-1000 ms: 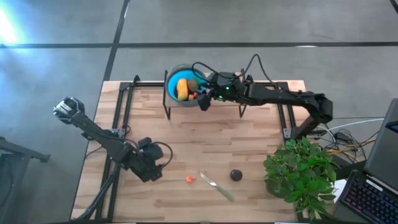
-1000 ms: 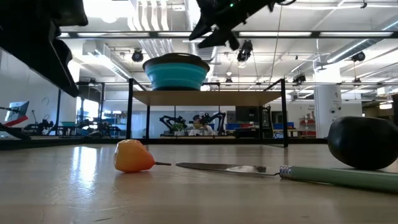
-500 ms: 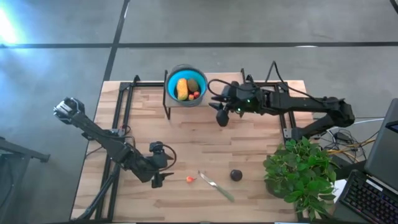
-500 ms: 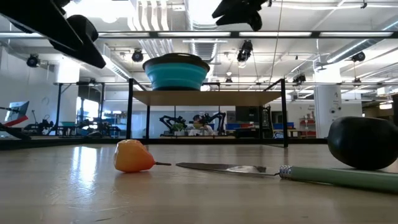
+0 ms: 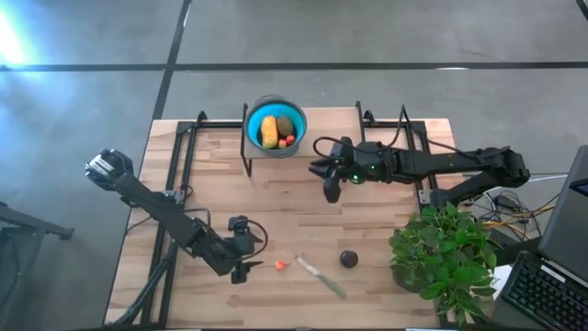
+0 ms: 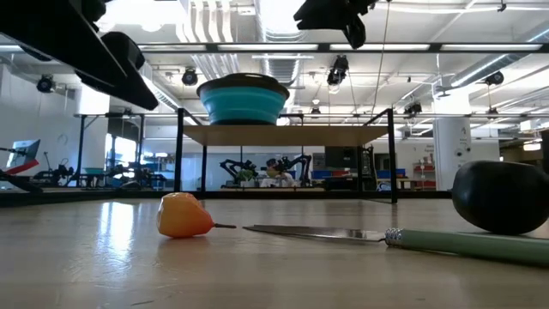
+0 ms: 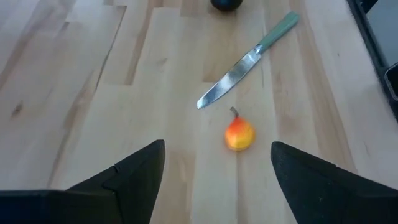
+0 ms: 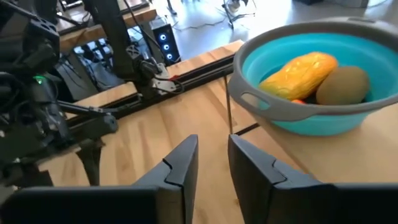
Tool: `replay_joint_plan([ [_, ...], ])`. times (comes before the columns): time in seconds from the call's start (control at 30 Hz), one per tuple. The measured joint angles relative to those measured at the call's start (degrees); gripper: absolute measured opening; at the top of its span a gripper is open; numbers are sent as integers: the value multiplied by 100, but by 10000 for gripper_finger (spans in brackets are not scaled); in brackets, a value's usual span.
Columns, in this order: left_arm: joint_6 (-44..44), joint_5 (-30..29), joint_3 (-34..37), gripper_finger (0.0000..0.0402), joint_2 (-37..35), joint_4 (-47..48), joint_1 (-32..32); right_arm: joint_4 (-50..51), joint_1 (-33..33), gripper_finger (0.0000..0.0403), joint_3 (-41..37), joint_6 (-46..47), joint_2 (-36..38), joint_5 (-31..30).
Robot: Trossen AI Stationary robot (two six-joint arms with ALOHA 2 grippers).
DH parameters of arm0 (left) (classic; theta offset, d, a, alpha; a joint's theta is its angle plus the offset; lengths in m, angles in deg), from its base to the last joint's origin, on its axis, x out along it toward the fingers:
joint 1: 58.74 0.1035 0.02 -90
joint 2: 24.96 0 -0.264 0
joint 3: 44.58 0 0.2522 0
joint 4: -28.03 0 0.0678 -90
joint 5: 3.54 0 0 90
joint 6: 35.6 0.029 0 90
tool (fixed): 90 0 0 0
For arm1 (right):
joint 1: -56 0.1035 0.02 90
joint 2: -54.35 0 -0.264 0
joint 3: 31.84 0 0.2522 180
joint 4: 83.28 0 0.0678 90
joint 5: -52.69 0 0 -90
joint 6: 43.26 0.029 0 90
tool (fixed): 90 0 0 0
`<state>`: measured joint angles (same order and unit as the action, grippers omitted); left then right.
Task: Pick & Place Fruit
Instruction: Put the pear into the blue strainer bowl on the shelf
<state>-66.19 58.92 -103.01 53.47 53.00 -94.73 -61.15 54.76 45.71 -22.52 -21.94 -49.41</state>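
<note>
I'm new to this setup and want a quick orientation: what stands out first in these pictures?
The bright blue bowl on a raised stand at the table's far edge catches the eye, holding an orange-yellow fruit and a green one. Nearer the front, a small red-orange fruit lies beside a knife, with the left pincer open just next to it. A dark round fruit sits past the knife.

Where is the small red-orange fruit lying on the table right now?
In the high view, the small red-orange fruit lies on the near part of the table, just right of the left claw and just left of the knife.
</note>
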Motion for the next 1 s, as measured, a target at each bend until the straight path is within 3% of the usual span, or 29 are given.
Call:
replay_joint_plan([
  [0.4,-10,158,0,298,950,-1093,0,-132,241,49,-134,224,2,-3],
  [0.6,-59,162,-209,298,1446,-1122,0,-147,252,42,10,202,4,-4],
  [1.0,-117,73,-711,298,2250,-1124,4,-132,252,74,59,191,4,-2],
])
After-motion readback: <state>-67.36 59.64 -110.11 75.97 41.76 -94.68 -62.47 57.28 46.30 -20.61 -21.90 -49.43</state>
